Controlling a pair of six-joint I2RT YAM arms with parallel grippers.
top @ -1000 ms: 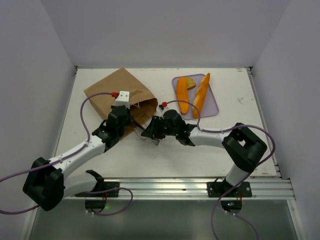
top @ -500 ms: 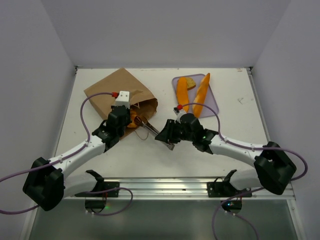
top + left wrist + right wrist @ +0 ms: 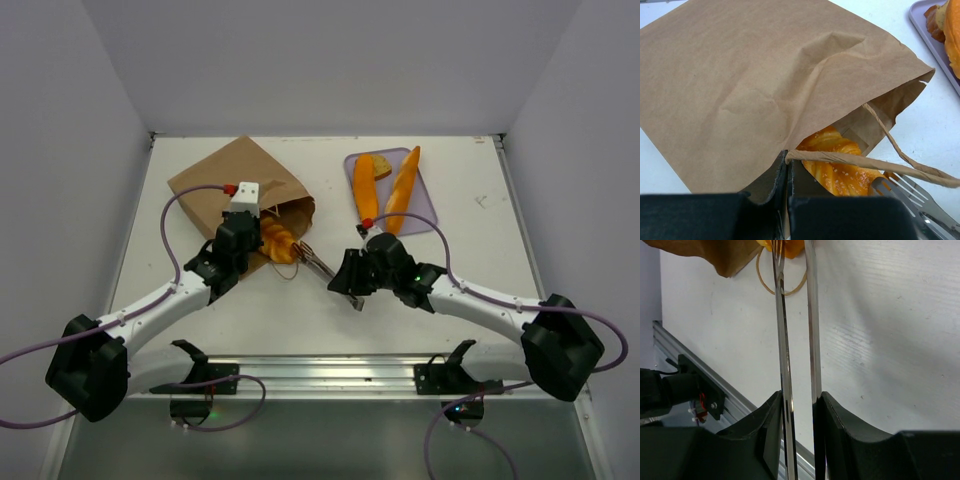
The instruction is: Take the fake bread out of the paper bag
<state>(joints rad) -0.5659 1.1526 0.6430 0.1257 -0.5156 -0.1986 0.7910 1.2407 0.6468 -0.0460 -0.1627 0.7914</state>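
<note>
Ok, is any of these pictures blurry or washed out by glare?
Left wrist view: the left gripper is a dark blur up close, while the paper bag and bread are sharp. Right wrist view: glare streaks the tongs. Top view: even light, soft shadows.

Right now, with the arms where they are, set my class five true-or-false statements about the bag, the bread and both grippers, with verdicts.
1. The right gripper is shut on metal tongs. True.
2. The paper bag stands upright. False: it lies flat on the table.
3. A ridged bread piece shows at the bag's mouth. True.
4. The lavender tray is bare. False: it holds a baguette and other bread.
5. The left gripper is open, clear of the bag. False: it is shut on the bag at its mouth.
</note>
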